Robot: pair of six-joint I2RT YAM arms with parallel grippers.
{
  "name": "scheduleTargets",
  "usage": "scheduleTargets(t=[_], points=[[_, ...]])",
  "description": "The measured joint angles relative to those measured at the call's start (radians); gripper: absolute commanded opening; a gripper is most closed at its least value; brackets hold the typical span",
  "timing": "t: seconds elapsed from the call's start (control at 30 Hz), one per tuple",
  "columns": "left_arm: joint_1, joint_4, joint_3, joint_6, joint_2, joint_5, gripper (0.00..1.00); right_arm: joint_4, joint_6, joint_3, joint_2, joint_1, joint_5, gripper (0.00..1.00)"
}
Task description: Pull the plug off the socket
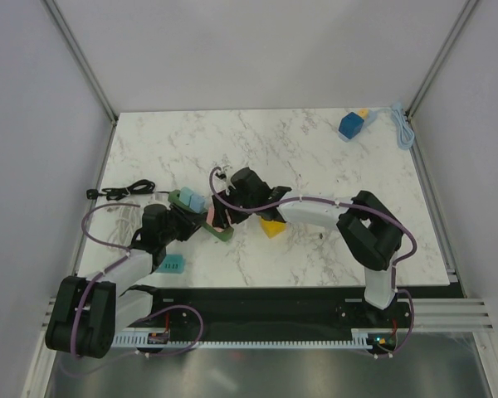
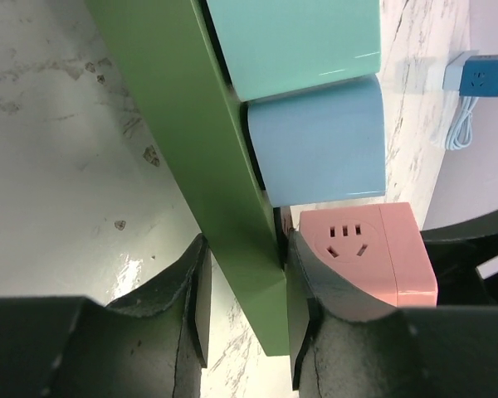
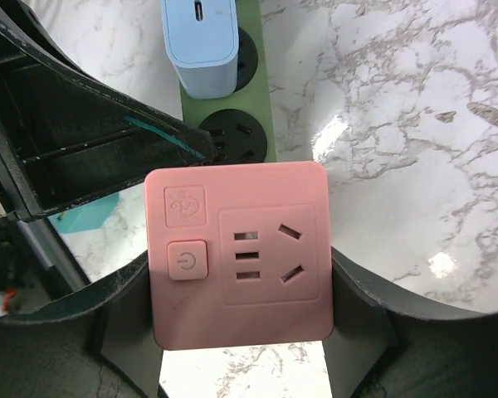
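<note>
Strip braced, plug gripped, toward the bench's left edge.
Left gripper [image 2: 245, 286] clamped the strip [image 2: 183, 124] to steady it; right gripper [image 3: 241, 290] squeezed the pink plug [image 3: 239, 249] for pulling.

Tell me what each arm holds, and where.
Left gripper clamps the green power strip near its end; right gripper grips the pink plug by two opposite sides.

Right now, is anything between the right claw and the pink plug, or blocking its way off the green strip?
Nothing visible. The right claw is shut on the pink plug, and the left claw clamps the green strip. The blue plug sits beside it, out of the pull path.
</note>
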Motion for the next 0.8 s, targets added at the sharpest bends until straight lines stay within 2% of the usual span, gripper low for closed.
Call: scheduleTargets(t=[0.23,0.47,0.5,0.57,0.6,0.7,0.8], points=[[-0.002,-0.010,0.011,0.019,0.015,0.001,0.02,-0.108,-0.118,0.065,0.000,0.058,0.135,0.00],[-0.002,-0.016,0.016,0.031,0.019,0.008,0.04,-0.081,-0.085,0.047,0.001,0.035,0.075,0.00],[-0.002,-0.016,0.016,0.034,0.021,0.008,0.18,-0.064,-0.072,0.034,0.001,0.028,0.056,0.00],[-0.002,-0.018,0.016,0.038,0.026,0.010,0.34,-0.031,-0.051,0.010,0.001,0.018,0.027,0.00],[-0.002,-0.019,0.016,0.039,0.027,0.011,0.49,-0.016,-0.043,-0.001,0.001,0.016,0.021,0.00],[-0.002,-0.027,0.016,0.068,0.032,0.008,0.67,0.029,-0.006,-0.032,0.000,0.004,-0.023,0.00],[-0.002,-0.027,0.014,0.087,0.051,0.008,0.73,0.069,0.039,-0.057,-0.001,-0.009,-0.067,0.00]])
